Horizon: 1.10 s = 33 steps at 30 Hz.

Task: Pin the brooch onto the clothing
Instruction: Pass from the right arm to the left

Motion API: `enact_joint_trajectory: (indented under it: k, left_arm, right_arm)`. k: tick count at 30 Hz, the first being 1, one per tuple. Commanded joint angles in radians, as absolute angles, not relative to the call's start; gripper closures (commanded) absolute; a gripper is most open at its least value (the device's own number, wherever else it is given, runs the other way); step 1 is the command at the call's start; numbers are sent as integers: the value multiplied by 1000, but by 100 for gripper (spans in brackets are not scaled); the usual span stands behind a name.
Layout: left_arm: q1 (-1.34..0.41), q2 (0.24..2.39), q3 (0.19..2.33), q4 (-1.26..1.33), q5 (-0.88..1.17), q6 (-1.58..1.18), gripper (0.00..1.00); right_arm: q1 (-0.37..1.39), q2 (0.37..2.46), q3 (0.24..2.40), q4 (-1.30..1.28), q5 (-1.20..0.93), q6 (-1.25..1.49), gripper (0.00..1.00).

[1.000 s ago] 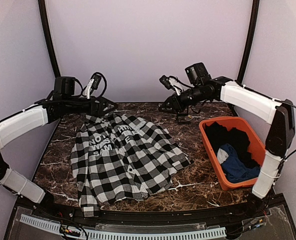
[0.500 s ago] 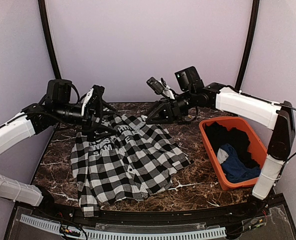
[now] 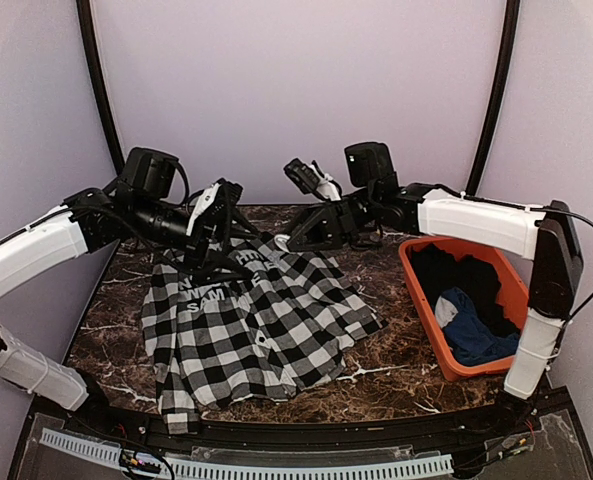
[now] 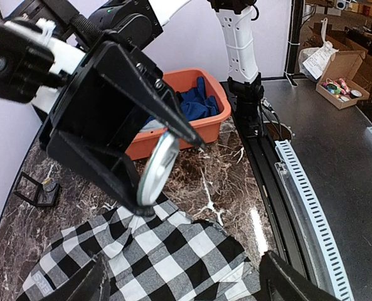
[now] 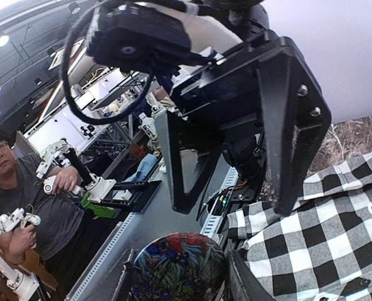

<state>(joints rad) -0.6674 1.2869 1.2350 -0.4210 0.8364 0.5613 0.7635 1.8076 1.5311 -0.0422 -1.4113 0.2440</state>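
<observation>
So, the right fingers (image 4: 135, 81) were clamped on the brooch (image 5: 179, 266), pinching the round, colourful badge by its rim so it stood on edge. Our guess at why: held like that, the printed face looked back up the right arm and the pin side faced the other arm, so the clasp was reachable. The left fingers (image 5: 292, 119) sat straight across from it, spread wide with nothing between them. They looked lined up to take the badge or work the pin, but that's just our read.

Right under both sets of fingers lay the clothing (image 3: 256, 320), spread out on the marble surface (image 3: 396, 365). Its collar end was beneath them and the rest ran off toward the arm bases. Flat like that, it gave the pin a steady target, we figured. The lower right fingertip was well clear of the cloth.

The shirt itself had big black-and-white checks, long sleeves, chunky white lettering (image 3: 208, 290) on the part nearest the left fingers, and a few rumples along the hem. Well off to the outer side of the right fingers sat an orange basket (image 3: 413, 285) with a blue garment (image 3: 471, 335) and something dark in it, which we took to be no part of this job.
</observation>
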Motion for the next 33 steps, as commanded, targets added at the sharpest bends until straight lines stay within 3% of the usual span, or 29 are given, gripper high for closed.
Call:
enact_joint_trajectory:
  k: [1,6,18,25,33]
  left_arm:
    - [-692,1296,1301,-489,811,627,19]
    - [-695,1337,1360,-530,818,657,22]
    - [-709,1457,1439,-605,855,690,55]
    - [-715,1457,1431,-596,868,689,67]
    - [-729,1466,1427,-598,873,693,73]
  right_arm:
    - [775,1857,1546,3,-1395,307,72]
    - [775,1871,1551,-39,-1391,302,72]
    - [791,1868,1568,-124,-1380,254,72]
    - [796,1873,1572,-172,-1369,218,72]
    - [798,1883,1588,-210,-1358,194,72]
